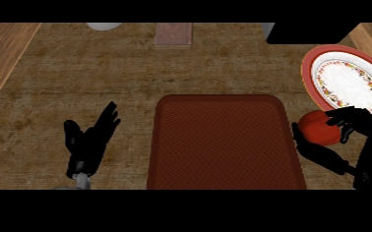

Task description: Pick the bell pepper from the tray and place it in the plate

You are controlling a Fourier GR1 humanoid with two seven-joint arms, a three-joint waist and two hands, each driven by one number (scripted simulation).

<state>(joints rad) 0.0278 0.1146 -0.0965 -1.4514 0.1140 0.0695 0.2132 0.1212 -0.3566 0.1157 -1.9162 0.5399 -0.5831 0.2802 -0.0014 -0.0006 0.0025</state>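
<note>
A red bell pepper (320, 127) is held just right of the dark red tray (222, 142), below the plate's near rim. My right hand (347, 128) is curled round it, fingers over its right side and thumb under its left. The plate (341, 76), white with a red rim and a flowered band, lies at the right edge, partly cut off. My left hand (87, 137) rests open at the lower left, fingers up, well left of the tray.
A pale brownish block (173, 33) and a white round object (104, 26) sit at the counter's far edge. A black box (309, 32) fills the upper right corner. A lighter wooden strip (15, 44) runs along the left.
</note>
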